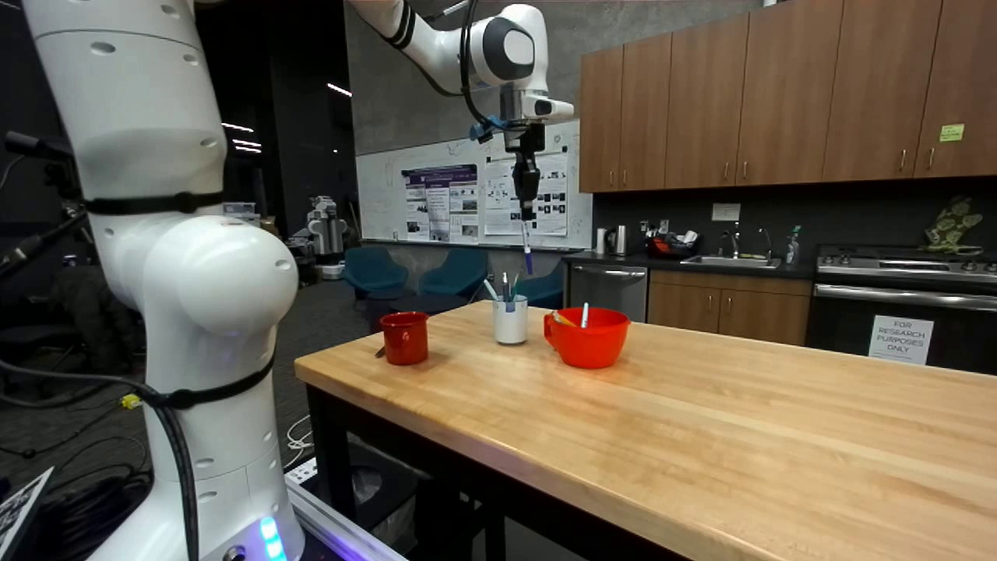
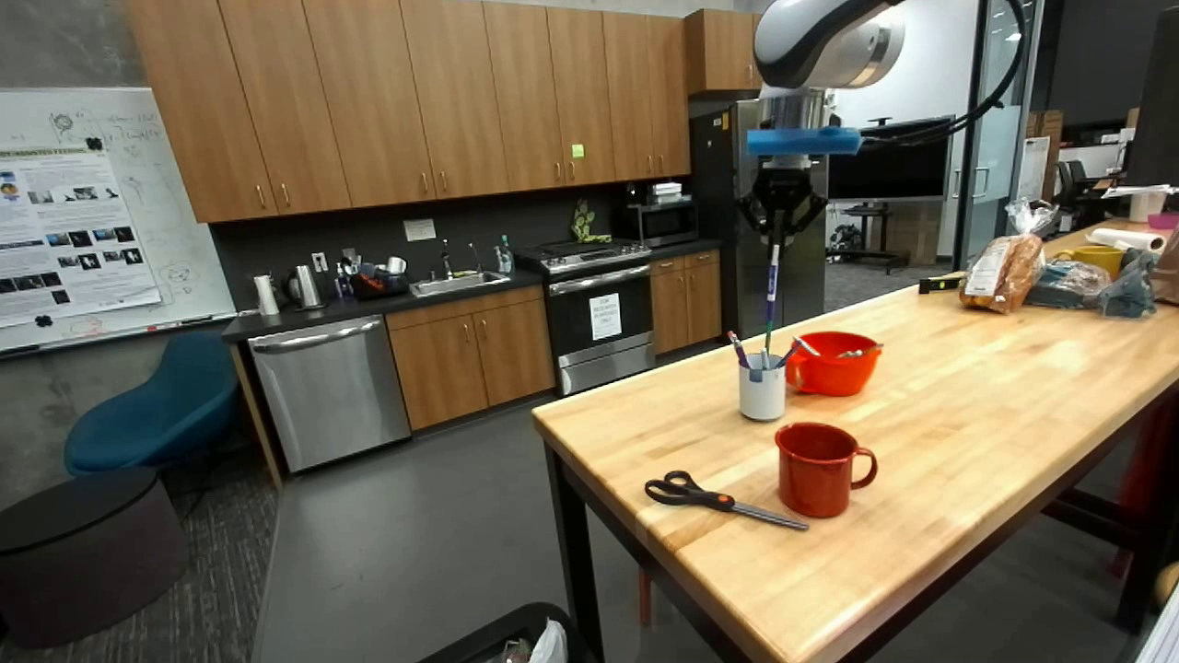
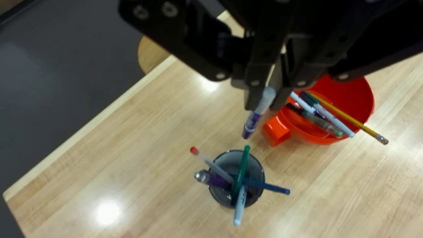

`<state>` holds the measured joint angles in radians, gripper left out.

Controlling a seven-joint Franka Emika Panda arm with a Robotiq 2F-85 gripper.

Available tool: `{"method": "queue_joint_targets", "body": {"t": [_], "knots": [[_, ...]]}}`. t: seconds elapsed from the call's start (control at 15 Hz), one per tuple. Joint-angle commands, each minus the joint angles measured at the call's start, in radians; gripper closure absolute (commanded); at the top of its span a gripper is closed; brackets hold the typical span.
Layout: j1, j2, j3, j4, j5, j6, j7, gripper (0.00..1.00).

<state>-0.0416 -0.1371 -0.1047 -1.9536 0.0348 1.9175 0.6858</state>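
1. A wooden counter (image 2: 967, 396) stretches below the tool (image 3: 265, 99).
2. Nearly closed, the tool pinches a purple-and-white marker (image 3: 253, 119), pointing down in the air.
3. Below the tool stand a white cup (image 2: 762, 398) of pens (image 3: 243, 165) and, off to one side, a red-orange bowl (image 2: 838, 376).
4. Farther from the tool: a red mug (image 2: 815, 483) and scissors (image 2: 709, 500).

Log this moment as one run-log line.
tool: shut on marker | marker: aloft, purple end down | below: white cup with pens, red bowl | also: red mug, scissors

White marker (image 3: 257, 113), apparently purple-tipped
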Motion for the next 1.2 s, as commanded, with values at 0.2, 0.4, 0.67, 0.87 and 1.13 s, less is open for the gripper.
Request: {"method": "queue_joint_targets", "body": {"t": [0.2, 0.4, 0.67, 0.87, 1.13], "knots": [[-0.012, -0.045, 0.029, -0.066, 0.084, -0.107, -0.141, 0.97], [-0.012, -0.048, 0.038, -0.093, 0.095, -0.092, -0.178, 0.97], [-0.011, -0.050, 0.050, -0.119, 0.076, -0.039, -0.218, 0.97], [-0.009, -0.050, 0.057, -0.136, 0.054, 0.014, -0.258, 0.97], [-0.009, -0.040, 0.065, -0.155, 0.016, 0.055, -0.301, 0.97]]}}
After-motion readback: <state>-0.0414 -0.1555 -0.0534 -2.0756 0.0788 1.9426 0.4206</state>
